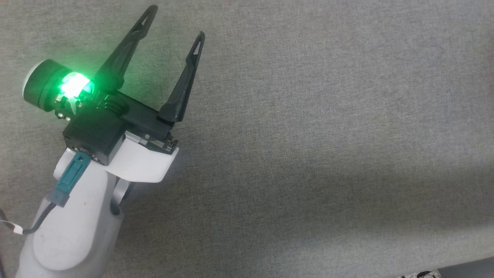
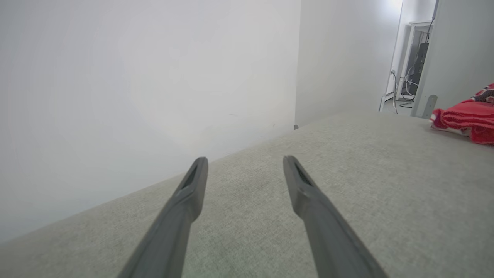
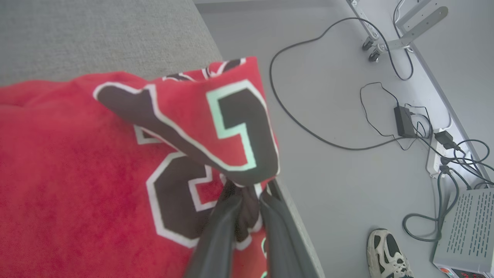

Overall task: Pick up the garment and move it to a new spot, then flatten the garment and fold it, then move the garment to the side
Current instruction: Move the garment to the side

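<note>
The garment (image 3: pixel 77 154), red with black-and-white block numbers, lies bunched near the edge of the grey cloth-covered table (image 3: pixel 96 34) in the right wrist view. My right gripper (image 3: pixel 251 200) is shut on a raised fold of the garment, with cloth pinched between its dark fingers. From the left wrist the garment (image 2: pixel 467 117) appears as a red heap at the far right of the table. My left gripper (image 1: pixel 175 21) hovers open over bare table at the upper left of the head view, nothing between its fingers (image 2: pixel 193 185).
Beyond the table edge lies a grey floor (image 3: pixel 347 173) with black cables (image 3: pixel 293 116), a power strip (image 3: pixel 440 154) and a grey device (image 3: pixel 467 231). A person's shoe (image 3: pixel 386 251) stands on the floor close to the table. A white wall (image 2: pixel 135 96) borders the table's far side.
</note>
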{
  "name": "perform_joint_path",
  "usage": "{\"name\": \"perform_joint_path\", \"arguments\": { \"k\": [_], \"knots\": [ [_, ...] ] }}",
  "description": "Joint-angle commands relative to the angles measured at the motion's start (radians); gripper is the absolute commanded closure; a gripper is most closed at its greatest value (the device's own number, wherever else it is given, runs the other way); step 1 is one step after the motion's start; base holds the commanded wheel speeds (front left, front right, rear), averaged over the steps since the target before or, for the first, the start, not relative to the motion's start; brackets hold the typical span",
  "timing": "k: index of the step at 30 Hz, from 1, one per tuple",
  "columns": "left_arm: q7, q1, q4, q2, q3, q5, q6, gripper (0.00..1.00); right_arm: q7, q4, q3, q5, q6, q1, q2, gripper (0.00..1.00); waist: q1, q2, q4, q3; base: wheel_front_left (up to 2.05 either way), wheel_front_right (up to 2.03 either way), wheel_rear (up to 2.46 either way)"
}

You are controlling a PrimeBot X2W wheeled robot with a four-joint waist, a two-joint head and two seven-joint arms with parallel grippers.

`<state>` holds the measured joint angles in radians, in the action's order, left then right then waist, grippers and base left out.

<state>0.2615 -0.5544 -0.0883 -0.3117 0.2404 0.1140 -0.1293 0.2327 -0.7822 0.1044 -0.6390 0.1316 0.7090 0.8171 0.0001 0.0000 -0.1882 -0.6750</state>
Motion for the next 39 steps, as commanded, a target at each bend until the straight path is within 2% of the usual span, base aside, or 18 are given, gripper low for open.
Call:
{"name": "perform_joint_path", "arguments": {
  "k": [1,10,19,20,21,29,39],
  "knots": [
    [0.005,-0.021,-0.011,-0.011,0.007,-0.004,-0.001,0.00,-0.029,-0.036,-0.005,0.021,-0.002,0.040,-0.002,1.00,-0.0001,0.0000,-0.004,-0.013,0.00,0.00,0.00],
    [0.005,-0.039,-0.028,-0.036,0.023,-0.019,-0.001,0.00,-0.106,-0.160,-0.074,0.035,-0.002,0.145,-0.036,1.00,-0.0001,0.0000,-0.005,-0.035,0.00,0.00,0.00],
    [0.005,-0.039,-0.020,-0.034,0.015,-0.036,-0.001,0.00,-0.180,-0.256,-0.149,0.059,-0.002,0.200,-0.033,0.99,-0.0001,0.0000,-0.006,-0.046,0.00,0.00,0.00],
    [0.005,-0.040,-0.017,-0.034,0.012,-0.040,-0.001,0.00,-0.191,-0.265,-0.156,0.065,-0.002,0.206,-0.032,0.59,-0.0001,0.0000,-0.006,-0.045,0.00,0.00,0.00],
    [0.005,-0.040,-0.015,-0.033,0.011,-0.042,-0.001,0.00,-0.204,-0.279,-0.159,0.069,-0.002,0.214,-0.033,0.00,-0.0001,0.0000,-0.006,-0.044,0.00,0.00,0.00],
    [0.005,-0.008,0.006,-0.001,-0.006,-0.033,-0.001,0.00,-0.272,-0.316,-0.190,0.075,-0.002,0.251,-0.011,0.00,-0.0001,0.0000,0.012,0.013,0.00,0.00,0.00],
    [0.005,0.071,0.061,0.057,-0.058,-0.035,0.001,0.00,-0.342,-0.171,-0.301,0.044,-0.002,0.193,-0.030,0.00,-0.0001,0.0000,0.076,0.131,0.00,0.00,0.00]
  ]
}}
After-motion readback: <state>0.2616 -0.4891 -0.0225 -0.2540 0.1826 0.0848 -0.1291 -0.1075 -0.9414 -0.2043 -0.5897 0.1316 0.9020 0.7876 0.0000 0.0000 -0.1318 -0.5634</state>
